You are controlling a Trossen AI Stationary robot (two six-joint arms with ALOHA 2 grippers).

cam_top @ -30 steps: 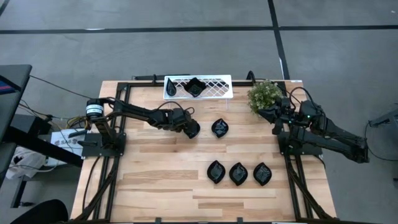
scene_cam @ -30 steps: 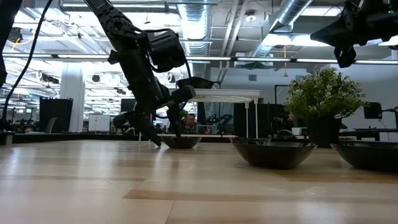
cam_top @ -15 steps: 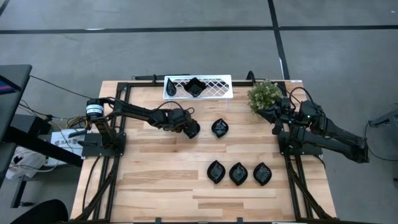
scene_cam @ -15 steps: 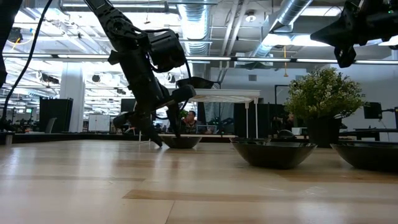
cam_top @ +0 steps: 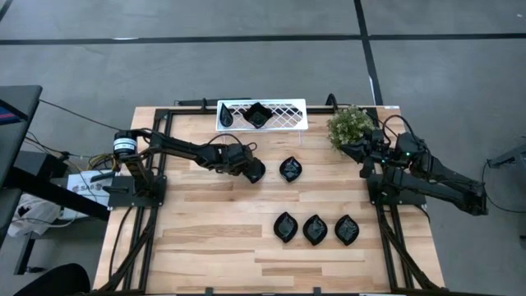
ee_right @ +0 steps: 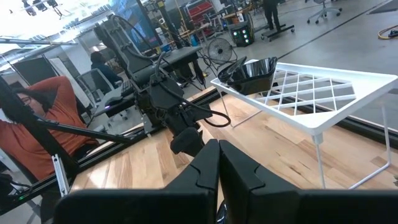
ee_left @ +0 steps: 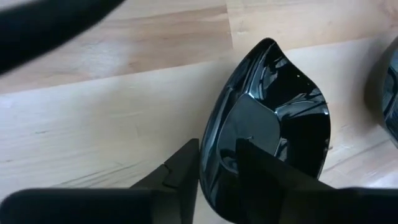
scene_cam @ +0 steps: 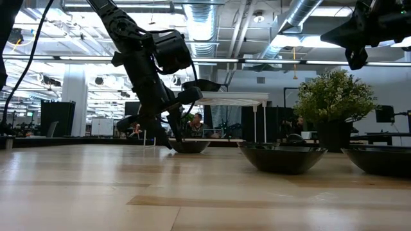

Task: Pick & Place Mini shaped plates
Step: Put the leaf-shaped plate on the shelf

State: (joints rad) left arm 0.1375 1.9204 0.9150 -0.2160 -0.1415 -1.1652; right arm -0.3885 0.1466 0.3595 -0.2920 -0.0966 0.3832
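Down at the table's far left-centre, the left gripper (ee_left: pixel 217 163) straddles the near rim of a leaf-shaped plate (ee_left: pixel 270 118) — fingers narrowed on either side of the wall, though a firm pinch cannot be told. Its pointed tip leads straight away from the wrist. The right gripper (ee_right: pixel 219 163), shut and empty, waits by the potted plant (cam_top: pixel 348 124) — well apart.

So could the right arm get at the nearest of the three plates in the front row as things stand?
Probably yes: the right gripper is shut and parked by the potted plant, and bare table lies between it and that plate, with nothing in the way.

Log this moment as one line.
left gripper: closing on plate rim | right gripper: shut, parked by plant | tray: two plates
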